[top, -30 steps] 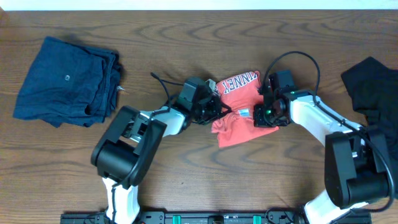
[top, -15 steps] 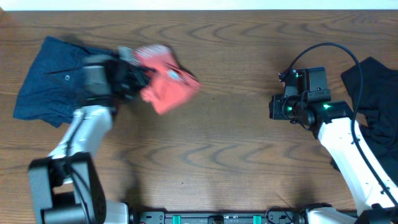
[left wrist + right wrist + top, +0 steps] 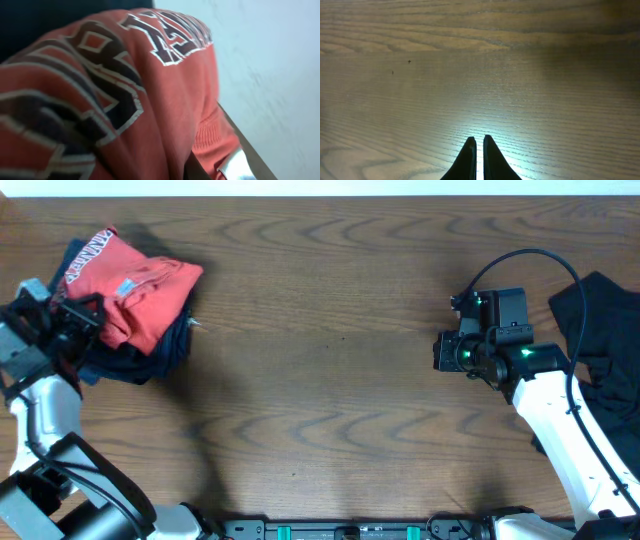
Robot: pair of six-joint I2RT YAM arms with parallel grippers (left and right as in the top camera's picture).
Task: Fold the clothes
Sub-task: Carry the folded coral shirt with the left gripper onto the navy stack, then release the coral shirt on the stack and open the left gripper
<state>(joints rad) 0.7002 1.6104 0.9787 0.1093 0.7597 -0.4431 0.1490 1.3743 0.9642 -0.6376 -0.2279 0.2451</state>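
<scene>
Jaws clenched on the bundled coral-red T-shirt (image 3: pixel 135 285), the left gripper (image 3: pixel 82 313) has swung it from table centre to ten o'clock, landing it atop the navy-blue garment (image 3: pixel 150 358). The right gripper (image 3: pixel 440 352), pinched shut and empty, has pulled back to three o'clock near the black garment (image 3: pixel 600 320), seemingly next for folding.
</scene>
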